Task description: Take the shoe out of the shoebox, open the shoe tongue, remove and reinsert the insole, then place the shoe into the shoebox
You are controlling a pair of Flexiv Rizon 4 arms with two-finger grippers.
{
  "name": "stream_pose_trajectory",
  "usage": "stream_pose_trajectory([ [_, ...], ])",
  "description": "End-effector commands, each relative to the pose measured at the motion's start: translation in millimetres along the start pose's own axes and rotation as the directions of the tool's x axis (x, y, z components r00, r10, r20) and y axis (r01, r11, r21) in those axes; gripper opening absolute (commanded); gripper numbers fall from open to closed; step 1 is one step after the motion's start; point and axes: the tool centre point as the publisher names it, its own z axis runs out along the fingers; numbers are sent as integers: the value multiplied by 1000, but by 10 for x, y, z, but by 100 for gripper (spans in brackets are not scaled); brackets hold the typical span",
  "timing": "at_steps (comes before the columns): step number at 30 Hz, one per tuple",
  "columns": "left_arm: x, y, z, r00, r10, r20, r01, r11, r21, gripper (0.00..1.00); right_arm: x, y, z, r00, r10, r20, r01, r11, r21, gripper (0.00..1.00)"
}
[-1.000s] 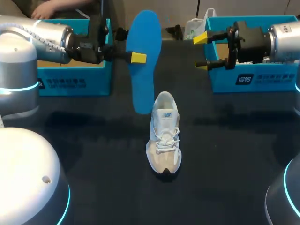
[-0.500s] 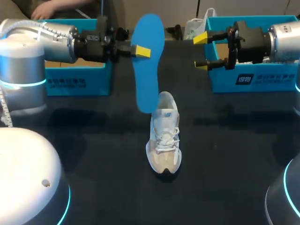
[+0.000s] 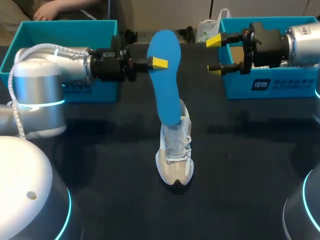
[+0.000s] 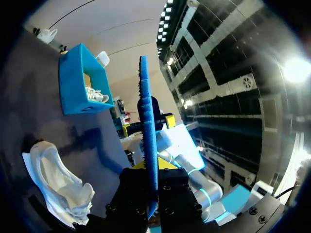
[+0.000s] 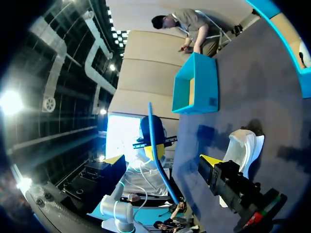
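The white sneaker [image 3: 174,159] stands upright on its sole near the middle of the dark table [image 3: 100,165]. Its long axis runs from the far side to our side, with the toe toward us and the heel opening away from us.

Our left gripper [image 3: 159,63] comes in from the left and is clamped on the blue insole [image 3: 167,82]. 1 yellow tip lies on the face we see, and in the left wrist view the insole sits edge-on between the 2 fingers. The grip is on the upper part of the insole, at its side edge. The insole hangs almost upright, long axis running top to bottom with a slight lean. Its broader end is up and its narrower end is down over the sneaker's heel opening — we cannot tell whether that lower end touches the shoe or only hangs in front of it.

Our right gripper [image 3: 215,54] hovers well apart from the sneaker, just in front of the right teal shoebox [image 3: 280,87]. Its 2 yellow-tipped fingers are spread wide and point toward the middle of the table, with nothing between them.

The left teal shoebox [image 3: 50,35] sits at the far left, partly behind our left arm — both boxes are well away from the shoe.
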Motion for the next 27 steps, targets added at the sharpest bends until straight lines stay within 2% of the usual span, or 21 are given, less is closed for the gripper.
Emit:
stream_pose_trajectory([
  [1,-80,-55,63,1000,-29,11,29,1000,-5,0,0,0,11,1000,0,1,0,1000,-1,100],
  [11,-109,-61,-33,972,-233,33,233,972,15,0,0,0,11,1000,0,1,0,1000,-1,100],
  [14,-157,-82,-51,972,-231,49,231,973,14,0,0,0,11,1000,0,1,0,1000,-1,100],
  [19,-207,-104,-39,963,-270,18,270,963,-1,0,0,0,11,1000,0,1,0,1000,-1,100],
  [27,-305,-139,-33,959,-282,21,282,959,-18,0,23,-126,41,990,-68,120,72,997,-25,100],
])
